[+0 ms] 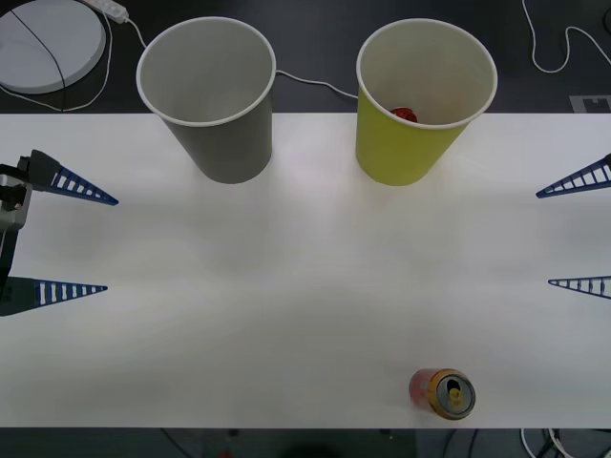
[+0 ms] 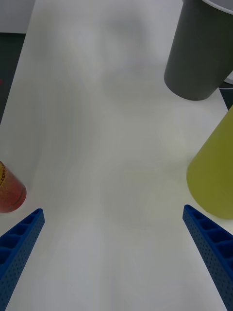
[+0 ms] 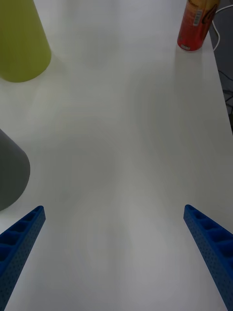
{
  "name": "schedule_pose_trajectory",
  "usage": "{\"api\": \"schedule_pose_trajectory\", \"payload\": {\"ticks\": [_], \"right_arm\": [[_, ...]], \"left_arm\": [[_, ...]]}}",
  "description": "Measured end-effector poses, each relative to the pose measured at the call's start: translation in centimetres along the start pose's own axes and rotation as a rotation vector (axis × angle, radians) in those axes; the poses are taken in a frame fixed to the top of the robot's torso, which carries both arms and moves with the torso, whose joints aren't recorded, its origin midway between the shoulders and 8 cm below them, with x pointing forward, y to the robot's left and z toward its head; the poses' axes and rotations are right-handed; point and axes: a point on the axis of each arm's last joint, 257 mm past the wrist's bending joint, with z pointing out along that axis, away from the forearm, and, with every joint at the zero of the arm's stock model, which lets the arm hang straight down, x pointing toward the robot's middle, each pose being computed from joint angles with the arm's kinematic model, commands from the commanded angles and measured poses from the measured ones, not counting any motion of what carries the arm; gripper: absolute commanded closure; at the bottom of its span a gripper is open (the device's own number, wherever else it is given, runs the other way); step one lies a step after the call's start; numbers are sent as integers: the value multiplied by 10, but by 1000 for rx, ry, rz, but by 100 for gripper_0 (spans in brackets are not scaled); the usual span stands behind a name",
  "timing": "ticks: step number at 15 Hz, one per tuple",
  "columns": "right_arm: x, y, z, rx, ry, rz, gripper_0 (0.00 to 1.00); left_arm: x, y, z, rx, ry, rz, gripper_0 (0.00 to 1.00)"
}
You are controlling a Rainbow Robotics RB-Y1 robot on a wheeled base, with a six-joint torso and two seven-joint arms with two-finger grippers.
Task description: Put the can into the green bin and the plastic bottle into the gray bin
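Observation:
The red-orange can (image 1: 444, 392) stands upright near the table's front edge, right of centre; it also shows as the can (image 2: 9, 191) and the can (image 3: 196, 23). At the back stand the gray bin (image 1: 229, 148) on the left and the green bin (image 1: 396, 153) on the right, with something small and red (image 1: 404, 114) inside the green one. The plastic bottle is out of view. My left gripper (image 1: 111, 245) is open at the table's left edge. My right gripper (image 1: 544, 239) is open at the right edge, well behind the can. Both hold nothing.
The white table (image 1: 286, 305) spreads wide between the two grippers. Behind it on the dark floor lie a white round disc (image 1: 48, 43) and white cables (image 1: 315, 84). The gray bin (image 2: 201, 53) and green bin (image 2: 216, 175) stand close together.

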Motion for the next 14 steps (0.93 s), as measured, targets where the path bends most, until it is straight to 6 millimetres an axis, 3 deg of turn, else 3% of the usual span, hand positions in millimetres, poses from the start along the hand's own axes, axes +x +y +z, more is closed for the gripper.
{"api": "schedule_pose_trajectory", "payload": {"ticks": [5, 9, 14], "right_arm": [[0, 0, 0, 0, 0, 0, 0], [14, 18, -1, -42, -8, 68, 0], [24, 18, -9, -45, -14, 77, 0]], "left_arm": [[0, 0, 0, 0, 0, 0, 0], [0, 0, 0, 0, 0, 0, 0], [0, 0, 0, 0, 0, 0, 0]]}}
